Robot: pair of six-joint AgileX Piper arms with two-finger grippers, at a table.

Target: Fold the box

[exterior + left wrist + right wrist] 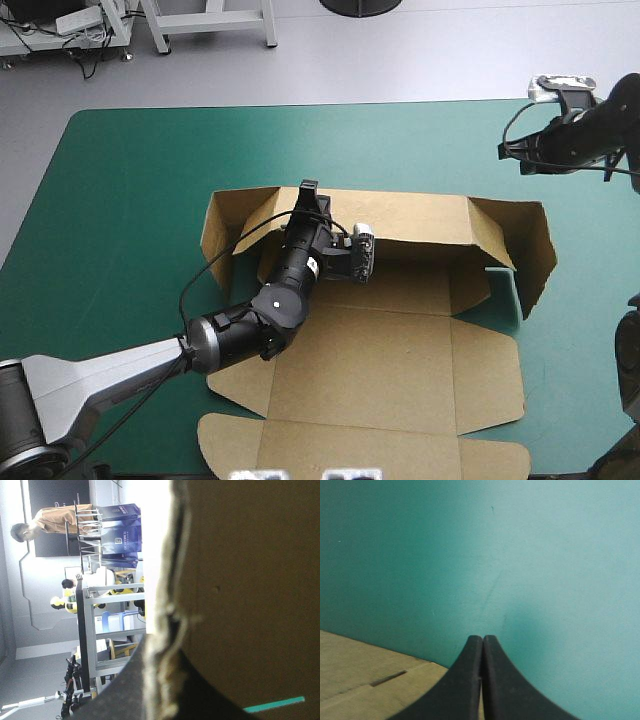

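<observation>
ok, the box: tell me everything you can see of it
The box is a cut sheet of brown board, half-formed, mid-table on the teal-green cover. Its far wall and both end flaps stand raised; the base and lid panels lie flat toward the near edge, with rounded tabs. The left gripper is shut on the far wall's top edge. The right gripper is shut, clear of it.

- The table (110,180) carried a teal-green cover (130,300) over its whole top.
- On it lay the brown box (390,360), near the middle: near panels flat against the cover, far wall and end flaps raised.
</observation>
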